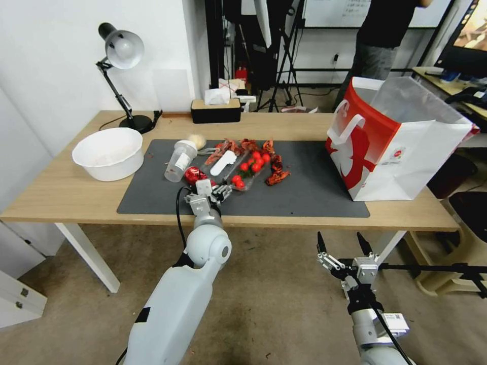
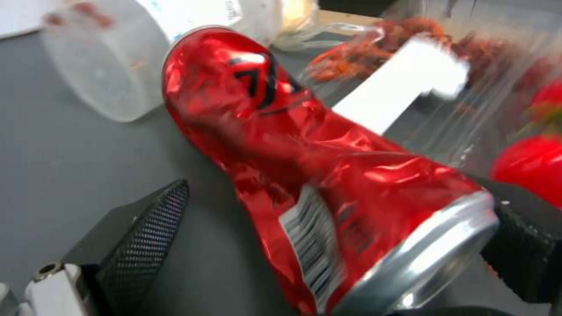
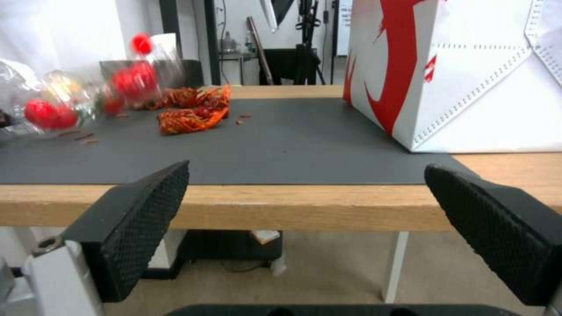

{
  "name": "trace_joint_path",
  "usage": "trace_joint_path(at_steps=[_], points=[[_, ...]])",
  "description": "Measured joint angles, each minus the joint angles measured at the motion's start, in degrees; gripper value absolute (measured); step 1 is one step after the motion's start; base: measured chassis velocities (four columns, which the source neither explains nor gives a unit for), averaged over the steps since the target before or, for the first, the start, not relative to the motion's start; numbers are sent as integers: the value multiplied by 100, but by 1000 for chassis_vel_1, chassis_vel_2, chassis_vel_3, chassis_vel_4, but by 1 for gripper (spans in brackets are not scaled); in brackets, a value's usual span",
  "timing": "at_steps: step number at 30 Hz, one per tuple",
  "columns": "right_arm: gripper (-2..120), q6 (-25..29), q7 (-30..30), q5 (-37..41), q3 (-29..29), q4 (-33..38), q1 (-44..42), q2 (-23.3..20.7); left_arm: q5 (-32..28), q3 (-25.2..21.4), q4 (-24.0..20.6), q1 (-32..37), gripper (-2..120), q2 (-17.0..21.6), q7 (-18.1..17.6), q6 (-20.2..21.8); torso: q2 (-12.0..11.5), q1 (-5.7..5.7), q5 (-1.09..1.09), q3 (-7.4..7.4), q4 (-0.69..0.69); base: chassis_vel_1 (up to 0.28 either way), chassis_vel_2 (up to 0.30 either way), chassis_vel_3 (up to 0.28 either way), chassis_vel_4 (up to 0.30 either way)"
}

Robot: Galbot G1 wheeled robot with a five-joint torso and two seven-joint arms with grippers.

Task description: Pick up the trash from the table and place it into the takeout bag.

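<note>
1. Left gripper [image 1: 212,191] is over the near edge of the grey mat [image 1: 314,192], fingers spread either side of the red can [image 2: 328,175], not clamped.
2. The can lies on its side: crumpled, shiny, silver rim, beside the clear plastic cup [image 1: 178,161].
3. Right gripper [image 1: 344,246] hangs open in front of the table [image 1: 61,192] edge.
4. Takeout bag [image 1: 401,147] stands upright at the right.

We take the desk lamp [image 1: 122,56] as our landmark: black arm and base, silver shade, standing at the far left corner of the counter. Behind it we see a plain white wall [image 1: 50,61]. To its right sits a black tissue box [image 1: 215,109] with a wooden lid, and beyond that dark tripods and stands [image 1: 281,56]. Well below the lamp, we see mottled brown floor [image 1: 274,304] and a white cabinet [image 1: 18,299].
</note>
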Motion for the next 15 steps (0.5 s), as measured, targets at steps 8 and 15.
trace_joint_path(at_steps=[8, 15], points=[[100, 11, -1, 2, -23, 37, -18, -81, 7, -134, -296, 314, 72, 72, 0, 6, 1, 0, 1, -1, 1, 0, 0, 0, 0], [100, 10, -3, 4, -41, 62, -13, -128, 21, -257, -479, 533, 46, 99, 11, 2, 2, 0, -1, -1, 0, 0, 0, 0, 0]])
